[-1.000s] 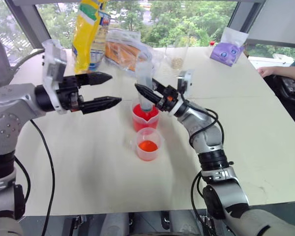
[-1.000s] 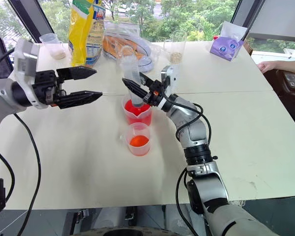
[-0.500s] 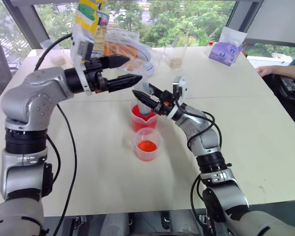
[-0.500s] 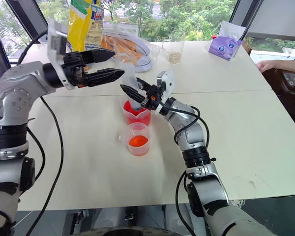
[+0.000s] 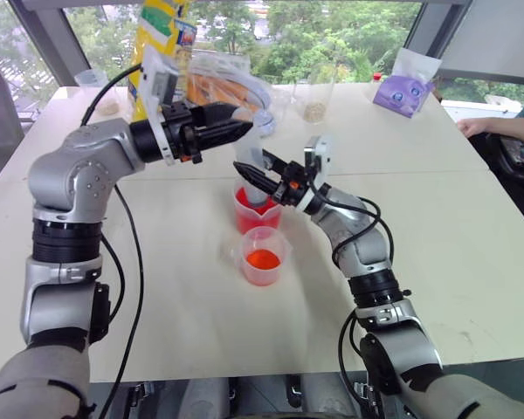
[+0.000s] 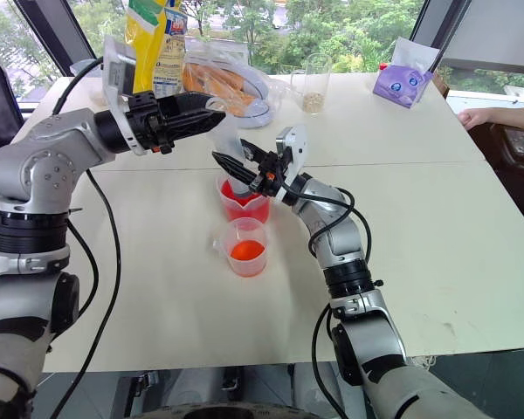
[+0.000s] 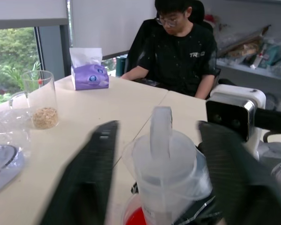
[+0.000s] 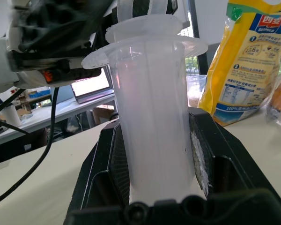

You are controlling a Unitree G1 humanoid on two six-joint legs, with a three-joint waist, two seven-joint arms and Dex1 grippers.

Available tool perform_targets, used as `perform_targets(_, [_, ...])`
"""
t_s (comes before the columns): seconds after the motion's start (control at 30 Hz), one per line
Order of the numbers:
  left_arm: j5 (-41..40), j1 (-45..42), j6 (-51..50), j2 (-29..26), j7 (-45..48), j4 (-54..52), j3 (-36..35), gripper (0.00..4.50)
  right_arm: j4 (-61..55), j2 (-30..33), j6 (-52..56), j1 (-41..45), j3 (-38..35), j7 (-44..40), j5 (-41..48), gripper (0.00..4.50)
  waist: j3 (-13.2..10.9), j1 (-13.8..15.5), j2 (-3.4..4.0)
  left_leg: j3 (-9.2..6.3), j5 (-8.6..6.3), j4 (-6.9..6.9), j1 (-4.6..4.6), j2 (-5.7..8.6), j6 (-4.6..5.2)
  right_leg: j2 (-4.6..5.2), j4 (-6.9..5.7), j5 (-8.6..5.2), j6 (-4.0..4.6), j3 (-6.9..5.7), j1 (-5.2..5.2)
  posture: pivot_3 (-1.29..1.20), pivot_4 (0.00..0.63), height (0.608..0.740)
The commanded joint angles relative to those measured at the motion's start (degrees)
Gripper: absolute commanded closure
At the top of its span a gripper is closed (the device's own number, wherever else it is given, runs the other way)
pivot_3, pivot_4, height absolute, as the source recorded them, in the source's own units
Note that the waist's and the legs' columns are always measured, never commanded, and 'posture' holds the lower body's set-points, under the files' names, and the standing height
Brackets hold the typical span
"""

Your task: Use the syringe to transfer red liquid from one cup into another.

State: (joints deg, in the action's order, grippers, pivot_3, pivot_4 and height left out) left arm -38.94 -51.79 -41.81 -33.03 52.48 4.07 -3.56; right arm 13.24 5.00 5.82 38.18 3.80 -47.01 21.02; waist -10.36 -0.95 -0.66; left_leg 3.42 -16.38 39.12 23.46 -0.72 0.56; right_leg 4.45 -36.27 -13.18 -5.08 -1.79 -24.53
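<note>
syringe [image 8: 152,117]: clear, whitish
taller cup [image 5: 257,209]: bright red liquid
shorter cup [image 5: 263,256]: orange-red liquid
tissue pack [image 5: 403,91]: purple
table [image 5: 472,227]: cream

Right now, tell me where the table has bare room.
Bare: the near-left stretch in front of the shorter cup, and the right side short of the tissue pack. Crowded: the far edge around the yellow bag, and mid-table by the taller cup.

On my feed, yellow bag [image 5: 155,52] at the bench's [image 5: 437,218] far-left edge, purple tissue pack [image 5: 404,92] far-right corner, grain cup [image 5: 313,98] between, seated person [image 7: 185,51] at the right.
</note>
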Motion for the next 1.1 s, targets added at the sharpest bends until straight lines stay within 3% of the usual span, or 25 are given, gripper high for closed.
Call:
perform_targets(0.03, [0.0, -1.6, 0.9, 0.2, 0.4, -0.8, -1.1, 4.31, -1.7, -0.1, -1.1, 0.4, 0.1, -0.4, 0.2, 3.11, 0.0, 0.0, 0.0, 0.0, 0.0, 0.0, 0.0, 0.0, 0.0, 0.0, 0.0, 0.0, 0.0, 0.0, 0.0, 0.0, 0.15, 0.74])
perform_targets(1.1, [5.5, -11.0, 6.9, 0.5, 0.9, 6.6, -2.7, 4.42, 2.9, 0.8, 0.0, -1.2, 1.2, -2.7, -0.4, 3.11, 0.0, 0.0, 0.0, -0.01, 0.0, 0.0, 0.0, 0.01, 0.0, 0.0, -0.01, 0.0, 0.0, 0.0, 0.0, 0.0, 0.15, 0.74])
